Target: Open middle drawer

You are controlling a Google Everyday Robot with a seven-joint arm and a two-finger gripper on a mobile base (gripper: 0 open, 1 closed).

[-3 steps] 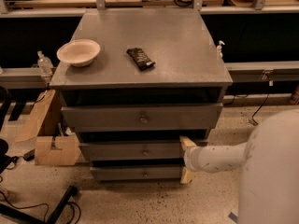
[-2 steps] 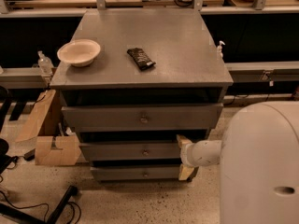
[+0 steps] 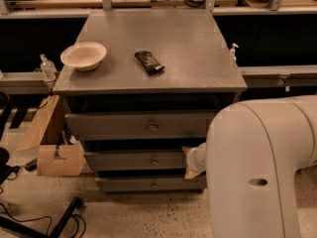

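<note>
Nearest to us, the robot's bulky white arm [image 3: 257,167] fills the lower right, and from behind it the gripper [image 3: 190,162] reaches left to the right end of the middle drawer [image 3: 129,160]; the gripper is spread, but the arm hides enough of it that we cannot tell whether it touches the front. That drawer sits second of three in the grey cabinet, between the taller top drawer [image 3: 124,125] and the lowest drawer [image 3: 129,184], and it looks closed or nearly so. We judge it a stiff, rigid box that should slide straight out on its runners with moderate resistance, neither fragile nor soft. Its plain flat front looks smooth and offers little purchase, so the small round knob [image 3: 154,161] at its centre seems the proper place to take hold, well to the left of where the gripper is. Farther back, on the cabinet top [image 3: 188,53], rest a pale bowl [image 3: 83,56] and a dark packet [image 3: 149,62], apart from each other
</note>
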